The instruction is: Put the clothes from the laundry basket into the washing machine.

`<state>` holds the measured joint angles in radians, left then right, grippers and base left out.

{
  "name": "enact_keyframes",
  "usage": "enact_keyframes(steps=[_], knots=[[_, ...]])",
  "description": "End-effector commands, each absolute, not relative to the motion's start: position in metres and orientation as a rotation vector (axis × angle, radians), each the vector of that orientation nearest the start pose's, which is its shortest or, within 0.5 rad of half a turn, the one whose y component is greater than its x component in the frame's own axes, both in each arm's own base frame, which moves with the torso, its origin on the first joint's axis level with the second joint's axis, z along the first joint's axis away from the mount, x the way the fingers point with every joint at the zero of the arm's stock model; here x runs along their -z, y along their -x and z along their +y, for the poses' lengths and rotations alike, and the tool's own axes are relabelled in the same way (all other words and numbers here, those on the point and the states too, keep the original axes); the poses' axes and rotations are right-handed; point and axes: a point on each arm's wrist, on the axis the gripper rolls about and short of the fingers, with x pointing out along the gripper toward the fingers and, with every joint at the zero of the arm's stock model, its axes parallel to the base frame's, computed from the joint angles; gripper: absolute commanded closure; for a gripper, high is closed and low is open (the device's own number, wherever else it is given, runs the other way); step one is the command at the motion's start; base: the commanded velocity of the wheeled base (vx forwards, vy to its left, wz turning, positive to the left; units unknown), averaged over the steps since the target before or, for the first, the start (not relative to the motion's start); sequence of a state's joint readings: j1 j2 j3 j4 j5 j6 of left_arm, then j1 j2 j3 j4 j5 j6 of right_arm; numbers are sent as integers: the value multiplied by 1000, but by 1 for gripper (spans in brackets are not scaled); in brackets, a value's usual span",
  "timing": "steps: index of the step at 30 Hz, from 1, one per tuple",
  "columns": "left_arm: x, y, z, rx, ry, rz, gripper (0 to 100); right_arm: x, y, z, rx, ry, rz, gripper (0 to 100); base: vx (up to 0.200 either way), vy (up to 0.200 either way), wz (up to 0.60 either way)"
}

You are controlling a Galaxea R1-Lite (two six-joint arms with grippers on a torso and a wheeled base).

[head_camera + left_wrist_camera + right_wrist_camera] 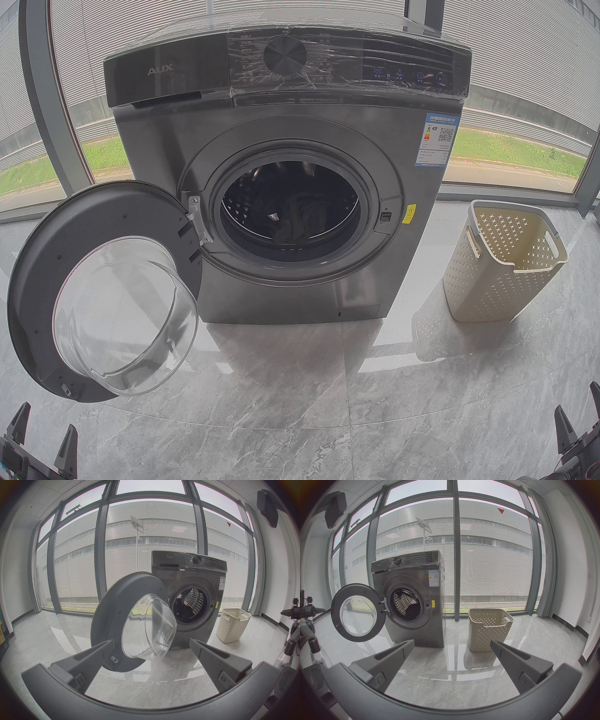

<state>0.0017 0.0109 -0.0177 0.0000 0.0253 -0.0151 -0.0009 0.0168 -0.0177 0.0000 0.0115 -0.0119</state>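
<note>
Facing the washing machine (281,125), left gripper (45,420) and right gripper (576,400) hover low, fingers (84,658) apart.

Your left end effector (42,436) sits low at seven o'clock, fingers spread wide; your right end effector (578,414) sits at five o'clock, equally spread.

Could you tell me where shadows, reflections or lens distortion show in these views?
Head view: backlit by windows, washing machine and laundry basket cast shadows toward the camera. Left wrist view: fisheye curves the window frames. Right wrist view: the glossy floor mirrors the basket.
</note>
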Motion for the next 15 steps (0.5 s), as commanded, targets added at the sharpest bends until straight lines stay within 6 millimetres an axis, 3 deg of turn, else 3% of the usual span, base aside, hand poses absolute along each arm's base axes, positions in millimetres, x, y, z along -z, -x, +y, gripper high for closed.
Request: enact_keyframes(steps=[1,8,15], knots=[[-76,23,1,-25,18,3,0,-76,22,0,-20,9,12,0,0,0,0],[-76,23,1,-28,6,1,0,-76,22,0,-22,9,12,0,0,0,0],[-76,23,1,-28,24,3,0,-76,22,0,-20,9,12,0,-171,0,0]])
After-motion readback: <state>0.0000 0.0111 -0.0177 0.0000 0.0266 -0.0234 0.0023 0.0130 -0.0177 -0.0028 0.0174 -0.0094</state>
